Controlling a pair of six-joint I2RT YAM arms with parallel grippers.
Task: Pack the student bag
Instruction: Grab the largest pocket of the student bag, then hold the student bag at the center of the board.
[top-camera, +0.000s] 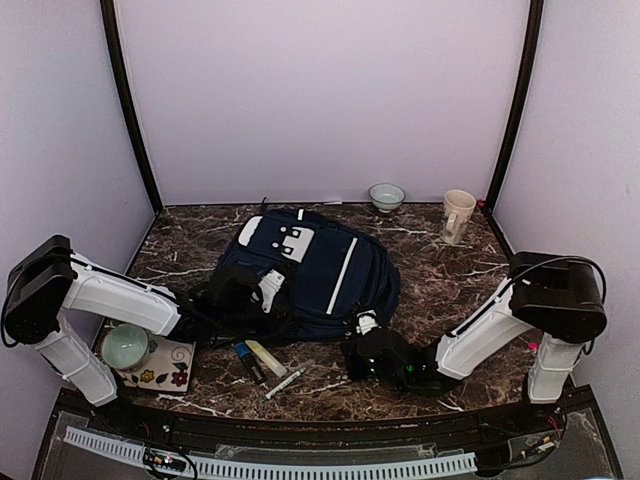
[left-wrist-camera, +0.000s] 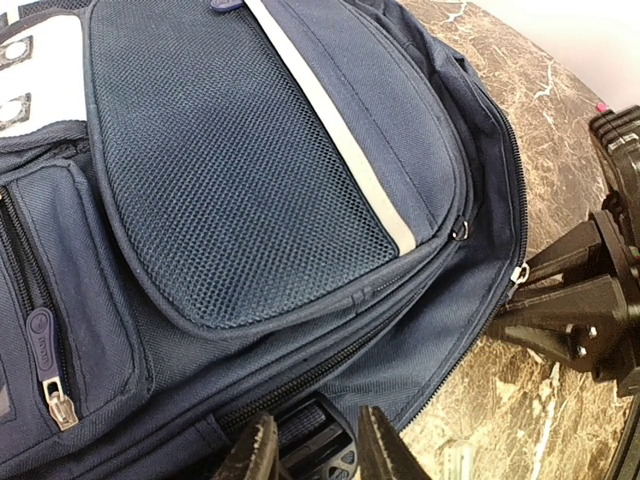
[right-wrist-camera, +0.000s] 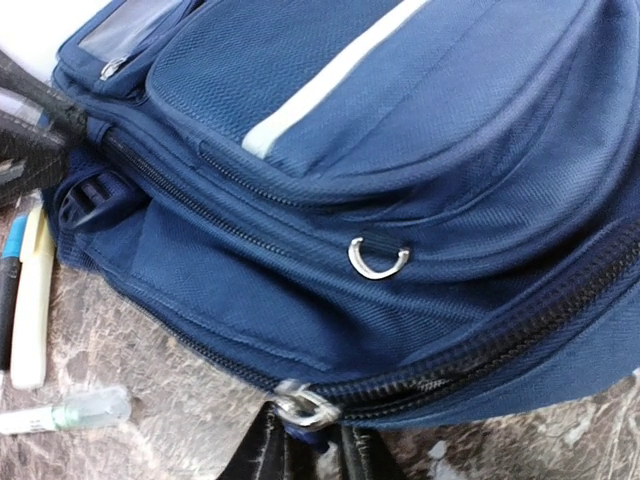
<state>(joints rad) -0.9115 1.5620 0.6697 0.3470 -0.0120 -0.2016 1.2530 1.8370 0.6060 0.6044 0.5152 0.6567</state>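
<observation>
The student bag (top-camera: 310, 270) is a navy backpack with white stripes, lying flat at mid-table. My left gripper (top-camera: 262, 296) is at its near left edge. In the left wrist view its fingers (left-wrist-camera: 385, 450) close around the bag's black strap buckle (left-wrist-camera: 322, 445), below the mesh front pocket (left-wrist-camera: 230, 170). My right gripper (top-camera: 362, 335) is at the bag's near right corner. In the right wrist view it (right-wrist-camera: 312, 455) is shut on the main zipper's metal pull (right-wrist-camera: 305, 408), and the zipper track to the right looks closed.
A yellow marker (top-camera: 266, 357), a dark blue marker (top-camera: 247, 360) and a clear-capped pen (top-camera: 285, 382) lie in front of the bag. A green bowl (top-camera: 127, 347) sits on a floral coaster (top-camera: 170, 368) near left. A small bowl (top-camera: 387, 196) and a mug (top-camera: 457, 215) stand at the back right.
</observation>
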